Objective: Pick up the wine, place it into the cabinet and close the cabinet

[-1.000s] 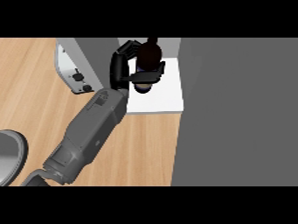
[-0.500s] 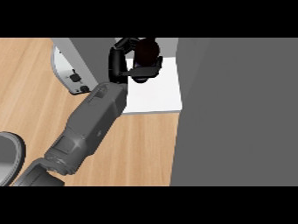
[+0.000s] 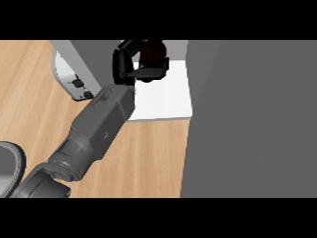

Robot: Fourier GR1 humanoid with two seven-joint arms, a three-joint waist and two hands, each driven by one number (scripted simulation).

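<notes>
The fingers point(image 3: 125, 62) of the hand point(image 3: 135, 65) were curled round the wine point(image 3: 153, 55), grasping the dark bottle with the thumb wrapped across its lower part. The wine stood held over the cabinet's white shelf point(image 3: 164, 95), near the shelf's far end and inside the cabinet point(image 3: 75, 53) opening. From the hand a grey forearm point(image 3: 95, 132) ran down and to the left across the wooden surface point(image 3: 23, 102). To the left of the shelf stood the cabinet's side wall. To the right of the shelf a broad grey panel point(image 3: 257, 121) filled the view.
</notes>
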